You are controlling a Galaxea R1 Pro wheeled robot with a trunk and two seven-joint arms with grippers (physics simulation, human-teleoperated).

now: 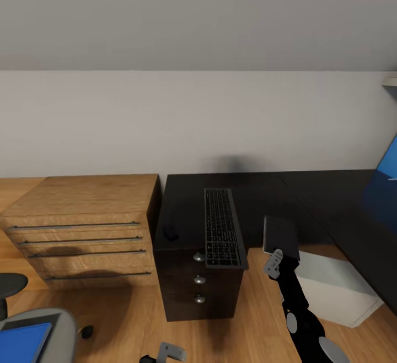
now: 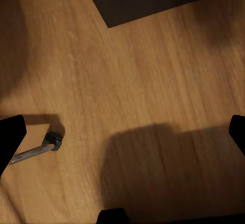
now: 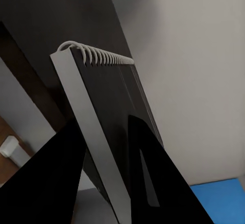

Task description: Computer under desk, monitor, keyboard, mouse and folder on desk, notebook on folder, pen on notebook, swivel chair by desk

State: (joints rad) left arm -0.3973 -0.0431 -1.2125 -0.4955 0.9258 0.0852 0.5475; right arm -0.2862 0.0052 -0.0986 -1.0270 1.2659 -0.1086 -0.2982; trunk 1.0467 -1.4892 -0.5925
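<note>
Right tool (image 3: 109,183) grips notebook (image 3: 109,112) (grey, spiral-bound).

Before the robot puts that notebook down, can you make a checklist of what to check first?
1. Notebook gripped firmly in the right gripper: ok, fingers on both sides of it.
2. Folder already on the desk to stack on: not ok, it lies on the swivel chair.
3. Keyboard lying safely on the desk: not ok, its near end overhangs the edge.
4. Mouse beside the keyboard: ok, on the desk to its left.
5. Left gripper free to help: ok, open above the floor.
6. Pen ready: cannot tell.
</note>
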